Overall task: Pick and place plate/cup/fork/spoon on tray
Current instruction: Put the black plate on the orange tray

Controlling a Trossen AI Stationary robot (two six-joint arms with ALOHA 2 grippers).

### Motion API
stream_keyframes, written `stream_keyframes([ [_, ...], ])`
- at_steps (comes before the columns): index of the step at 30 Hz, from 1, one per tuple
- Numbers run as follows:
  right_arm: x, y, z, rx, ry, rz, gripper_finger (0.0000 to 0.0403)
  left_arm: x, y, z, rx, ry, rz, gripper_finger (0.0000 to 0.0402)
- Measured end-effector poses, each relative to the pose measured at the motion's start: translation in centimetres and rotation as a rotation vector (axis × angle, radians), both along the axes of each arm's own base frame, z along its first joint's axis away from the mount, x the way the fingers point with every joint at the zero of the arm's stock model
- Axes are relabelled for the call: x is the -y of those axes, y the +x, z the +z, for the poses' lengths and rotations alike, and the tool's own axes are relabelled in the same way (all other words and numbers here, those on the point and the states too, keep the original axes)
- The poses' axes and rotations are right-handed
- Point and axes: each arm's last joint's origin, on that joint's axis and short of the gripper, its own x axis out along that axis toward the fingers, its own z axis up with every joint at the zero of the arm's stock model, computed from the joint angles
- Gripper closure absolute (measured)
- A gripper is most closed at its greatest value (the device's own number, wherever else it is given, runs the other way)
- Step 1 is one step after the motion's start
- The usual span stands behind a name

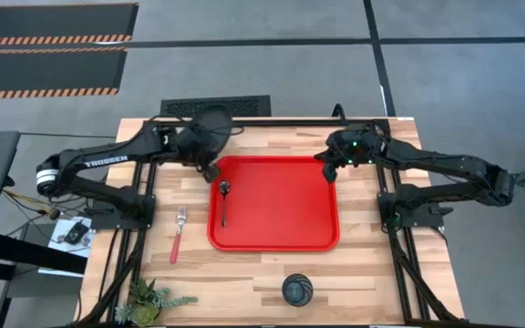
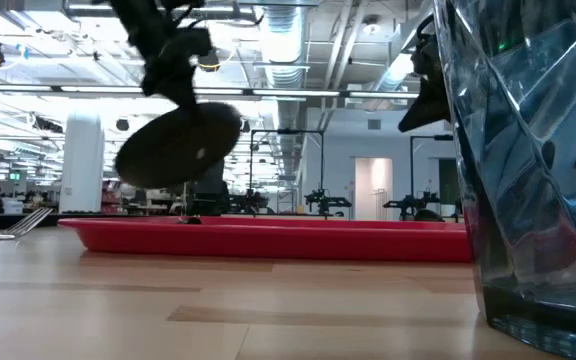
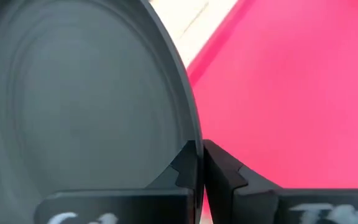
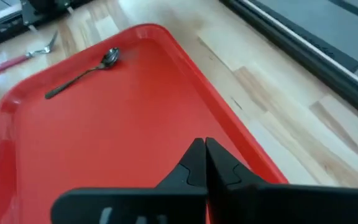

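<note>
Left gripper [image 3: 199, 163]: closed on the rim of the round matte black plate [image 1: 210, 128], near the desk's far edge, just beyond the tray's far left corner.
Round matte black plate: lifted clear of the desk, tilted in the low view [image 2: 178, 146], held edge-on between the dark fingers [image 3: 185, 167].
Right gripper [image 4: 202, 160]: fingers pressed together, holding nothing, hovering over the tray's far right corner.
Large bright red rectangular plastic tray [image 1: 290, 205]: flat on the pale wooden desk [image 1: 244, 282], about at its middle, closer to the far edge.
Small slim dark spoon [image 1: 224, 200]: lying inside the tray along its left side, bowl toward the far edge.
Slim fork with silver tines and red-pink handle [image 1: 178, 234]: on the desk left of the tray, apart from it, tines toward the far edge.
Small dark see-through tumbler cup [image 1: 297, 290]: upright by the desk's near edge, in front of the tray, well apart from it.
Small green plant [image 1: 149, 299]: at the desk's near left corner.
</note>
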Motion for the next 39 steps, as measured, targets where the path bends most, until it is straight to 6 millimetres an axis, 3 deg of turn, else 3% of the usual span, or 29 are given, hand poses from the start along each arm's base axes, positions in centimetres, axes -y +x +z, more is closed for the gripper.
stream_keyframes([
  [4,0.5,-0.8,-0.3,0.029,0.002,-0.008,0.0398,1.9,2.9,1.2,0.024,-0.002,-0.083,0.0401],
  [10,1.0,-2.3,-0.8,0.067,0.040,-0.081,0.0398,4.8,8.1,1.0,0.012,-0.042,-0.135,0.0401],
  [23,3.1,-4.6,-0.5,0.109,0.064,-0.266,0.0398,9.9,17.0,-1.5,0.008,-0.209,-0.096,0.0401],
  [31,4.2,-5.7,-0.5,0.108,0.057,-0.349,0.0398,11.0,20.9,-3.7,-0.004,-0.239,-0.070,0.0401],
  [39,4.6,-6.0,-0.5,0.098,0.033,-0.358,0.0395,11.7,22.9,-6.9,-0.065,-0.342,-0.093,0.0401],
])
